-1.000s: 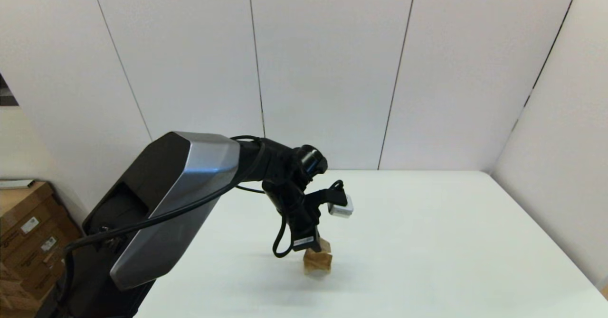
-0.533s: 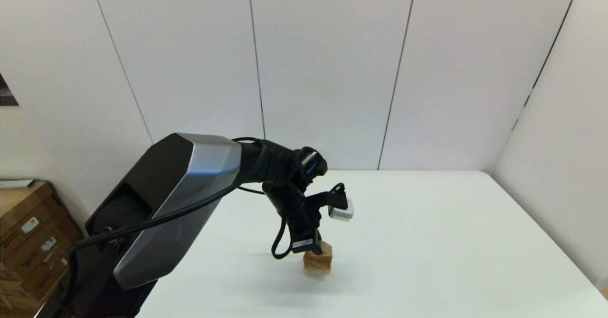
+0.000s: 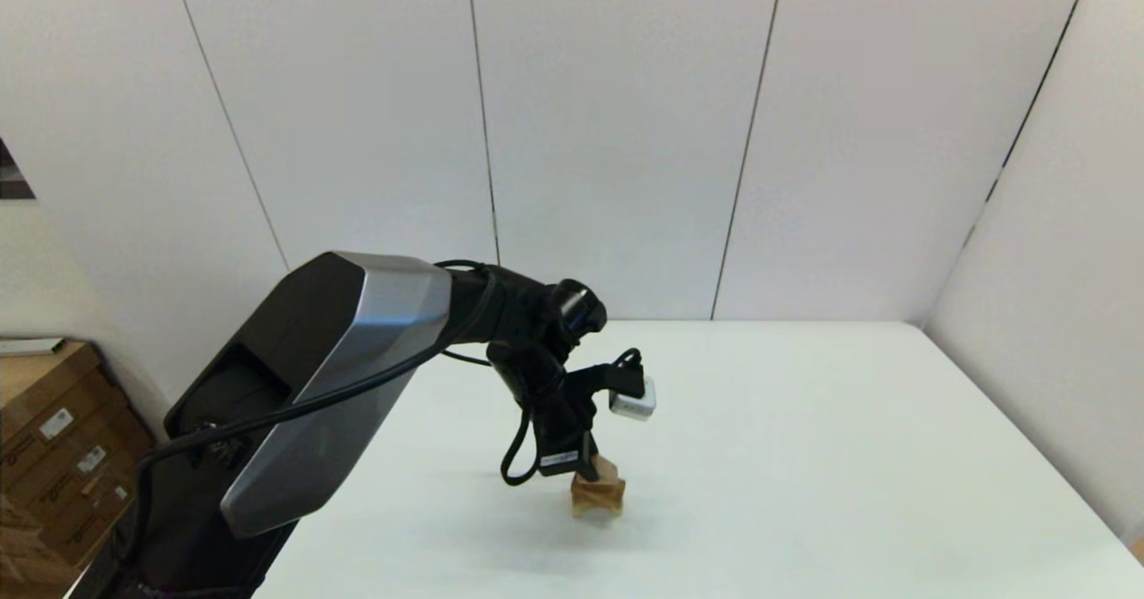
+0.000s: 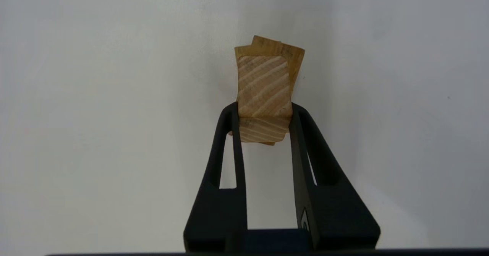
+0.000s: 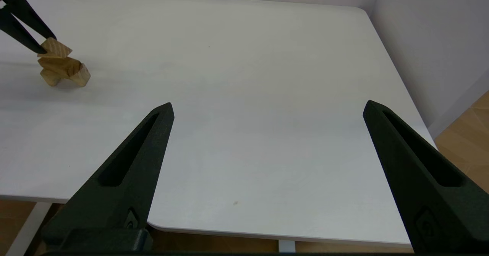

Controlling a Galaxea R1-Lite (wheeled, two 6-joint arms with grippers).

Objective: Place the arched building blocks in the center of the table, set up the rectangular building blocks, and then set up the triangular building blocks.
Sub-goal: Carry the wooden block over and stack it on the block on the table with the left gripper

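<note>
Mid-counter [image 3: 804, 456], left tool [image 4: 263, 114] grips triangular block [image 4: 263, 91] atop rectangular block [image 5: 57, 65] on arched block [image 5: 63, 77]; last step, next release gently. Right tool [image 5: 267, 110] parked at the counter's near edge, wide.

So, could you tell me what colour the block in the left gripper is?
Light brown wood with slanting grain stripes on the triangular block; clearest in the left wrist view.

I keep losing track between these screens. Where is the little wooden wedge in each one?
Head view: wedge atop the stack, under the left gripper.
Left wrist view: wedge centre, between the fingers.
Right wrist view: wedge far off, upper corner.
Shared landmark: the arch beneath.
</note>
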